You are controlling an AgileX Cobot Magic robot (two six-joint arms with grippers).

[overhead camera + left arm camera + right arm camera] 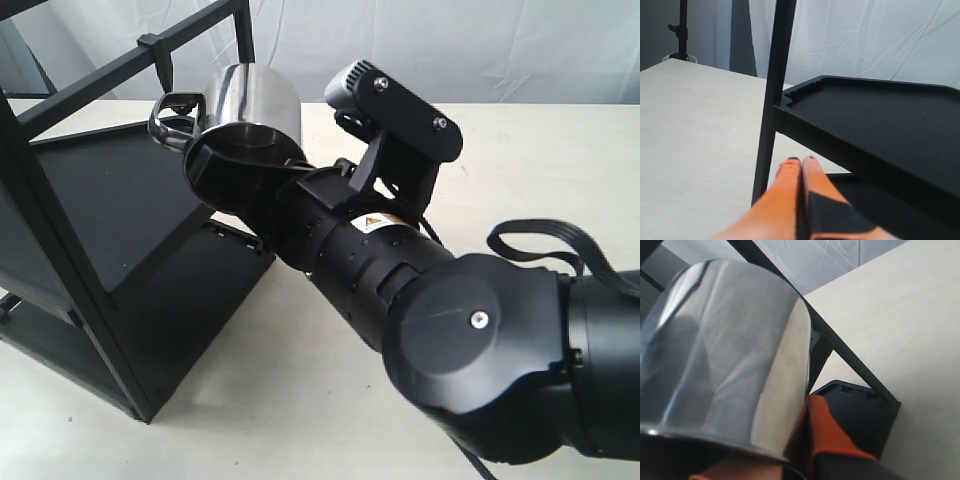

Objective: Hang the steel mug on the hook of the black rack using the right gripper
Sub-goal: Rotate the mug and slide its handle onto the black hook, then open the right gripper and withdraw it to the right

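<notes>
Exterior view: the pale table (300,380) was seen carrying the black rack (90,270), and every other thing is placed here against that rack. The rack was shown as a frame of square bars with flat tray shelves, one shelf tilted across the picture and a lower one near the table. Beside the rack, on the side away from its shelves, the thick right arm (420,290) was stretched toward the frame's upper bar, a warning label being visible on its casing. At the arm's end the right gripper (225,160) was closed around the steel mug (255,95), which was held clear of the table, just beside the rack's top bar, with its closed bottom turned away from the arm. The mug's looped handle (172,118) was pointed toward the rack. The hook (160,62) was clipped over the upper bar and hung just above that handle; whether the two touched could not be told.

In the right wrist view the mug (725,355) filled most of the picture, an orange finger (825,432) being pressed against its mirrored wall, with a rack bar behind.

In the left wrist view the left gripper (801,162) was seen with its orange fingers pressed together and nothing between them, low beside a rack upright and under a tray shelf (880,120).
</notes>
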